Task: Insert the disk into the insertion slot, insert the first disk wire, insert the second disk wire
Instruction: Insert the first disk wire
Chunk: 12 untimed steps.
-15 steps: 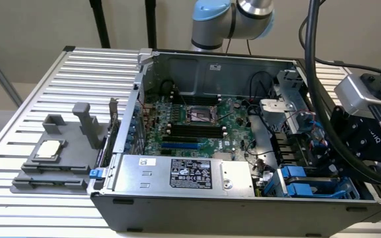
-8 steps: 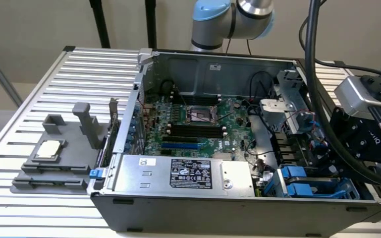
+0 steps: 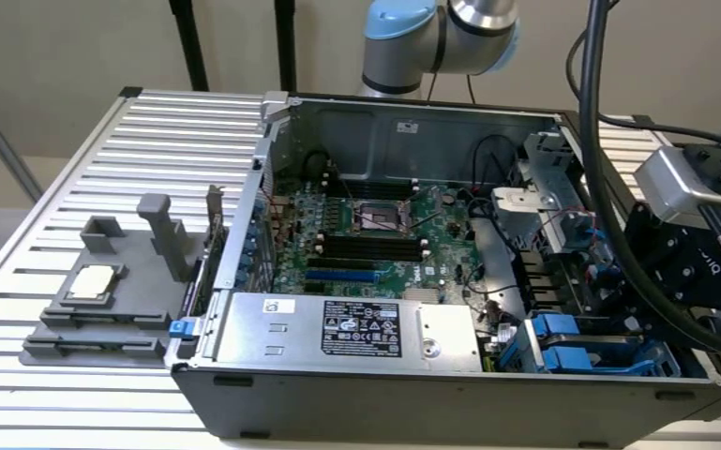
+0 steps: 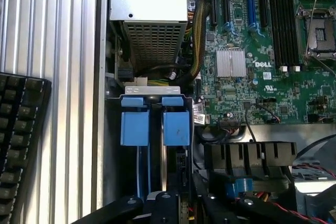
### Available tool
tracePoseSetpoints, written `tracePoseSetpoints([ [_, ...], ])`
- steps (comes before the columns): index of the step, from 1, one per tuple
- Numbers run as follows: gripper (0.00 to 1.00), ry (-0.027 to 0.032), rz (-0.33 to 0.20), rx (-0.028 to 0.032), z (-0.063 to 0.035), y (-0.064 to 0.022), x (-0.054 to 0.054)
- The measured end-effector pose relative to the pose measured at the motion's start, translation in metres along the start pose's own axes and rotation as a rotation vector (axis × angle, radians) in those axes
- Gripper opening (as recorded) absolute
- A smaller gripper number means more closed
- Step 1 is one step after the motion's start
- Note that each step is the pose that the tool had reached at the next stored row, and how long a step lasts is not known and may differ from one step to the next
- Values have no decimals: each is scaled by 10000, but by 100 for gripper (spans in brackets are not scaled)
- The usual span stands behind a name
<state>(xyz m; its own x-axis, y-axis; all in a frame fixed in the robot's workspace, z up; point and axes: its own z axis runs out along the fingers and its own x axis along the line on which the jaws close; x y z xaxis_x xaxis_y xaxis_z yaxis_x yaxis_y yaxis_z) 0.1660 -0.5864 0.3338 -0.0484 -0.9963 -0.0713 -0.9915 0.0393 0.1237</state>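
Smooth blue plastic tabs line the insertion slot (image 4: 176, 127); the table (image 4: 52, 24) is ribbed silvery metal.

In the wrist view your hand (image 4: 168, 206) is cut off by the picture's edge, with its black front parts poking in. In the exterior view thick black cables (image 3: 604, 197) cross in front of it, and it runs off that view's right edge. The arm (image 3: 442, 37) is cropped at the top there. The slot (image 4: 134, 124) drops into shadow near the hand; you cannot tell what fills it. The power supply (image 3: 335, 328) label is too small for you to read, and the wrist view crops that box. A black keyboard on the table (image 4: 63, 51) is cropped too.
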Motion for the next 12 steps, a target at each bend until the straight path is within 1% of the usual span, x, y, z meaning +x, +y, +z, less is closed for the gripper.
tracePoseSetpoints([
  [3,25,1,-7,0,-43,35,1],
  [7,25,2,-13,0,-92,155,3],
  [12,25,-1,-19,0,-97,166,4],
])
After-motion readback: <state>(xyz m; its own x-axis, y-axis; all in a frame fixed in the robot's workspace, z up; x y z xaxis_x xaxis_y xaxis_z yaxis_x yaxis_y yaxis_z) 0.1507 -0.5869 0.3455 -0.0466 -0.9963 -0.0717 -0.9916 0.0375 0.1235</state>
